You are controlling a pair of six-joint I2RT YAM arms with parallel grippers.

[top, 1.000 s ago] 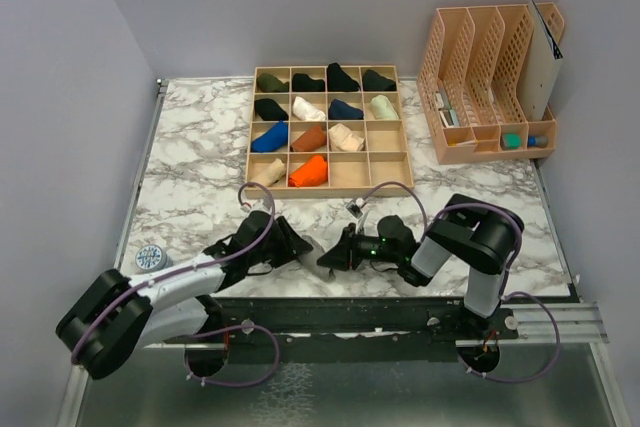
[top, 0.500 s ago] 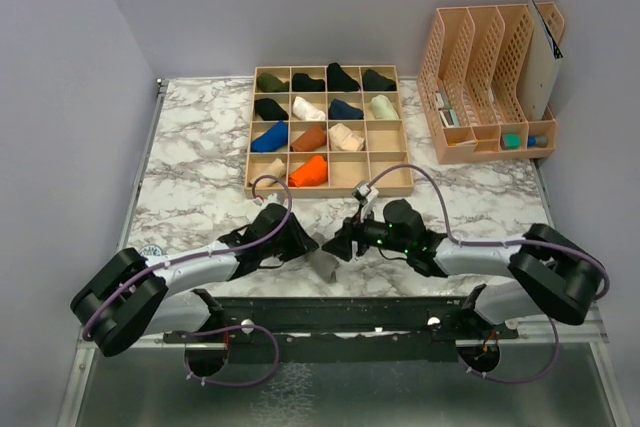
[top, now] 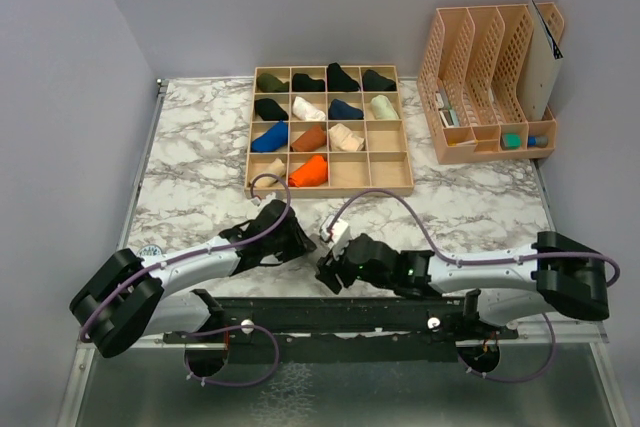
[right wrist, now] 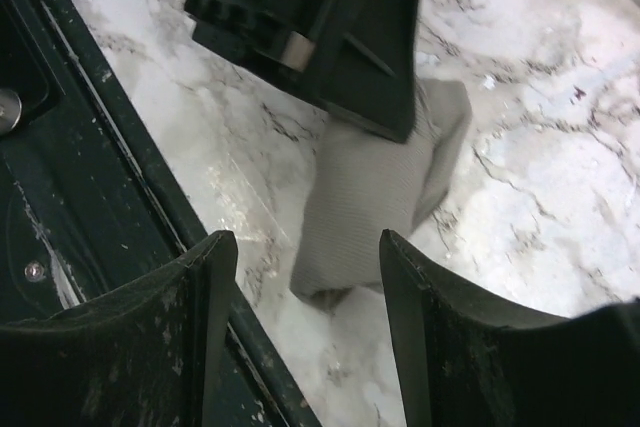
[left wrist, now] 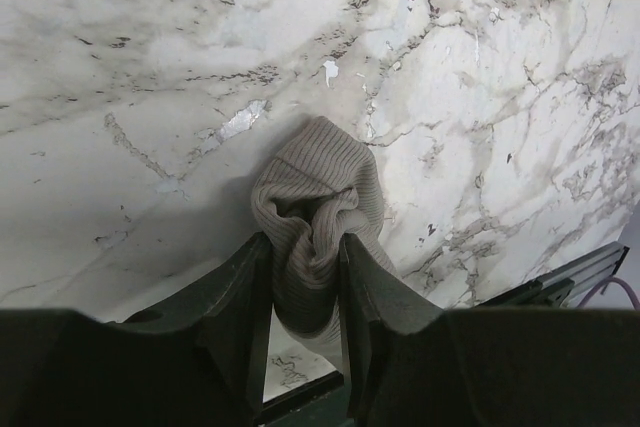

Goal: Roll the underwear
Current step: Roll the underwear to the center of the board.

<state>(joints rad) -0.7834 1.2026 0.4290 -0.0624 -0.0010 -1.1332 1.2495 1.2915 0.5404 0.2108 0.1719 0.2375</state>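
One piece of beige underwear [left wrist: 318, 187] lay bunched on the marble desk [left wrist: 150, 67], low and central in the top view. We saw the left pincer [left wrist: 303, 262] clenched on it, and the right pincer [right wrist: 305, 247] released, jaws spread above it.

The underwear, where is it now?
Left wrist view: the underwear is pinched in the left gripper, on the marble table near its front edge.

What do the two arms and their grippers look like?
The left arm and right arm have pale grey links, black rounded joints and looping purple cables. The left gripper and right gripper have broad matte black fingers, dusty on the right.
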